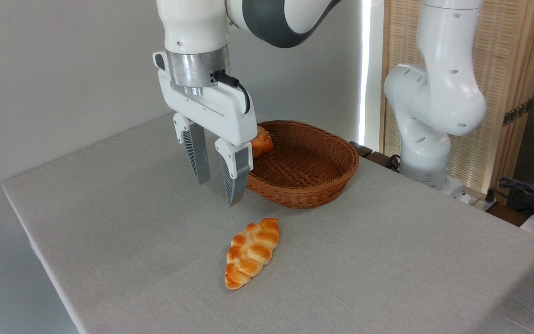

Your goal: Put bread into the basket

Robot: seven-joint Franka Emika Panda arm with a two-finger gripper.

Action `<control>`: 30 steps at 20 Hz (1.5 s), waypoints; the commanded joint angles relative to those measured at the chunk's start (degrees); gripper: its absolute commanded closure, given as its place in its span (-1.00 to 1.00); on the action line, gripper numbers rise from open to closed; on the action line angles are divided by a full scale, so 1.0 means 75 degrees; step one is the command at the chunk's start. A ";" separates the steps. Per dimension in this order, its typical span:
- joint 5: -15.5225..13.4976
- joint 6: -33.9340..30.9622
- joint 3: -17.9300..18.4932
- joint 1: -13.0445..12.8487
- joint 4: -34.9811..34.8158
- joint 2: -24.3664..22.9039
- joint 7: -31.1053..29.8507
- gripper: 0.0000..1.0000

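Gripper (pixel 218 192) hangs empty over the table (pixel 387 260) with its fingers spread fully apart, tips up off the cloth and set behind and left of the bread (pixel 252 253), which lies flat on the table, just in front of the basket (pixel 313 195) but not touching it. A small bun (pixel 261 141) already sits inside the basket at its back-left rim. My worry is the loaf lies diagonal, so closing without lining up across its narrow width could make the glossy crust squirt out or spin, and a low carry might clip that thick rim.
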 commanded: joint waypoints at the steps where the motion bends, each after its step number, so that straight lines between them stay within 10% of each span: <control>1: -0.0037 0.0031 0.0018 0.0036 0.0017 -0.0002 0.0130 -1.00; 30: -0.0060 0.0008 0.0229 0.0048 0.0181 -0.0014 0.0236 -1.00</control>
